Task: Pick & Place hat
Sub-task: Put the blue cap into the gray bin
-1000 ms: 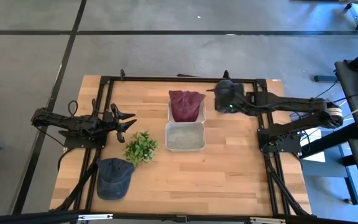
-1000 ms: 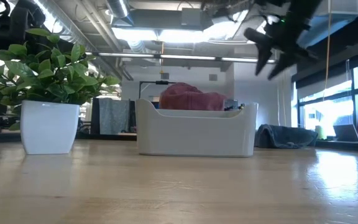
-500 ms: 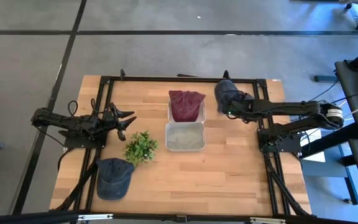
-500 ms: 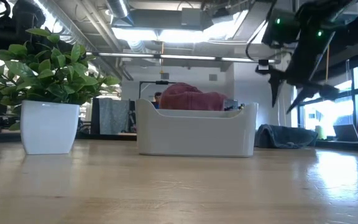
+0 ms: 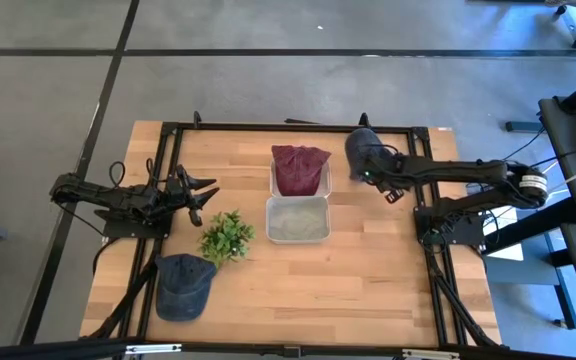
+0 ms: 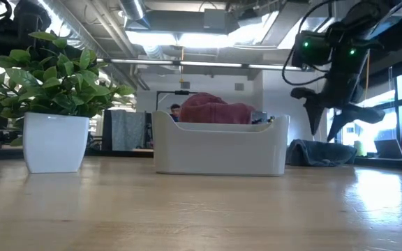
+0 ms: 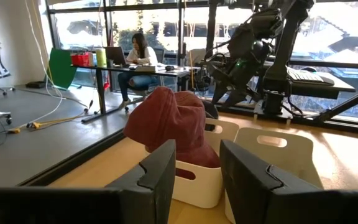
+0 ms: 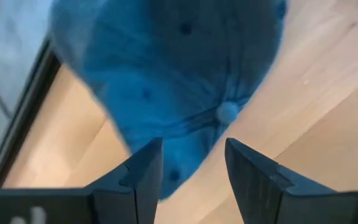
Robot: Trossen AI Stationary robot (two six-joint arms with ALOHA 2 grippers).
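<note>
Right tool (image 5: 392, 187) dropped toward blue hat (image 5: 362, 150); bin (image 5: 300, 172) holds maroon hat (image 5: 299, 166).

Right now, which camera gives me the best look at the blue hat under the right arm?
The right wrist view: the blue hat fills the picture, its top button clear just past the open right claw. The high view shows it small at the table's far edge beside the red hat's bin. The low view shows a dark heap behind the bin; the left wrist view hides it.
</note>
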